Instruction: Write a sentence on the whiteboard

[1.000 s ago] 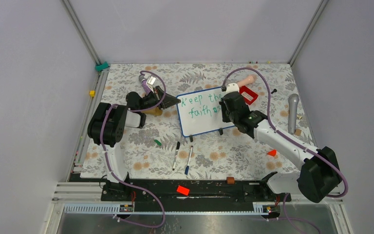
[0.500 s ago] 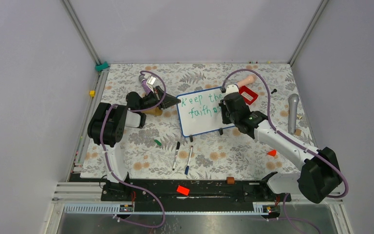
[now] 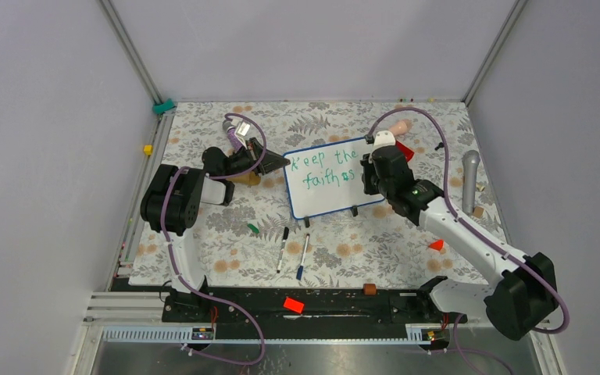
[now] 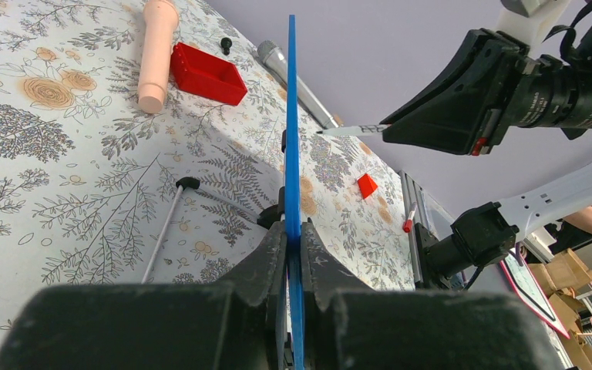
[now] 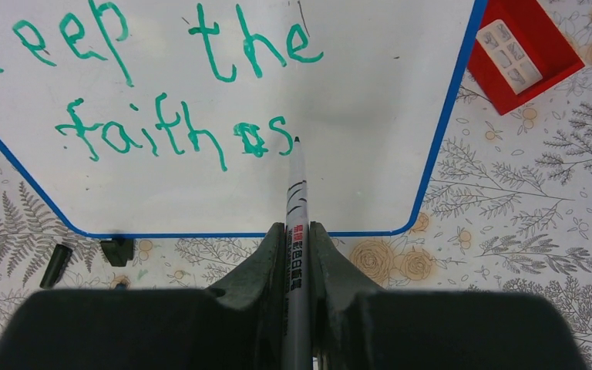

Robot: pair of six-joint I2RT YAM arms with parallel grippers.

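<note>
Shifted rightward, the right pincer [image 5: 298, 231] is clamped on a marker [image 5: 296, 189], tip held just right of the unfinished sentence [image 5: 193, 127].

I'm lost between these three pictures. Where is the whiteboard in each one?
Top view: the whiteboard is at the centre of the picture.
Left wrist view: edge-on, a thin blue line up the middle.
Right wrist view: it fills the upper left, green writing showing.
Shared landmark: the red tray beside the board, in all three.
</note>
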